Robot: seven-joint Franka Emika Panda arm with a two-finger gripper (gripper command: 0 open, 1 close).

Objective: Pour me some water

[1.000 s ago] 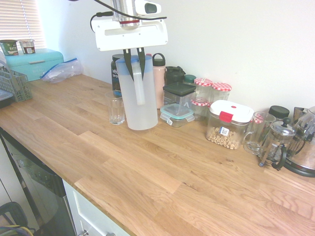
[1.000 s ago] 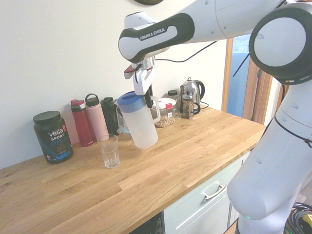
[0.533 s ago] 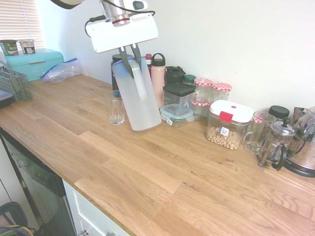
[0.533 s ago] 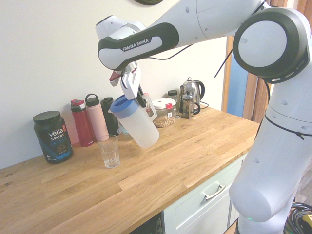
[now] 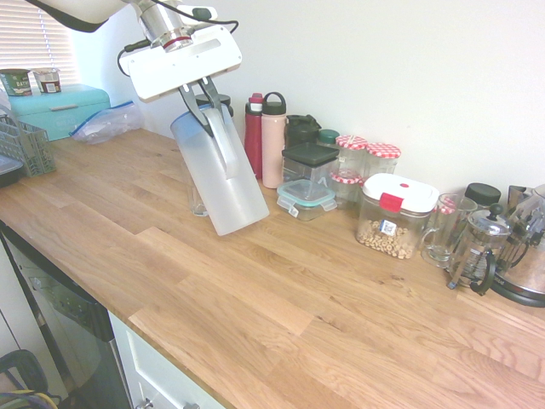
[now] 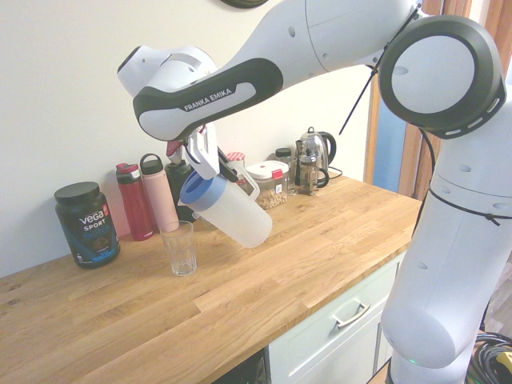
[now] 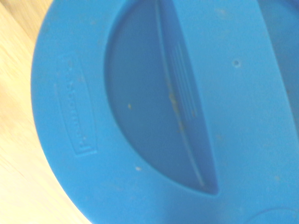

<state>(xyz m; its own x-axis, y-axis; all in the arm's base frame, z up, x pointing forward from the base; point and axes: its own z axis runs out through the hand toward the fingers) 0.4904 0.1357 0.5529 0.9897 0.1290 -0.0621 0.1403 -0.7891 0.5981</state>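
the pitcher [image 5: 223, 176] was a tall frosted, see-through jug with a blue lid [image 7: 154, 112] and a white handle down one side. it hung in the air above the wooden counter [image 5: 281, 298], tipped over so that its lidded top leaned toward the drinking glass [image 6: 181, 248] and its base pointed away. the gripper [image 5: 197, 89] was clenched on the pitcher's handle close to the lid. the glass stood upright on the counter just under and beside the pitcher's lowered rim, and looked empty in the second exterior view.

in the first exterior view the pitcher covered nearly all of the glass, leaving only a thin edge at its left side. the wrist view was filled by the blue lid, with raised lettering too soft to read and a strip of counter at one side. no stream of water could be made out, and the water level inside the frosted wall was hard to judge.

along the wall behind stood a dark protein tub [image 6: 86, 224], a red bottle [image 6: 135, 202] and a pink bottle [image 6: 158, 192], then stacked food containers [image 5: 308, 183], jars with checked lids [image 5: 368, 166], a clear canister with a red clip [image 5: 396, 216], a french press [image 5: 477, 247] and a kettle [image 5: 530, 260]. a turquoise bread bin [image 5: 60, 109] sat at the far end
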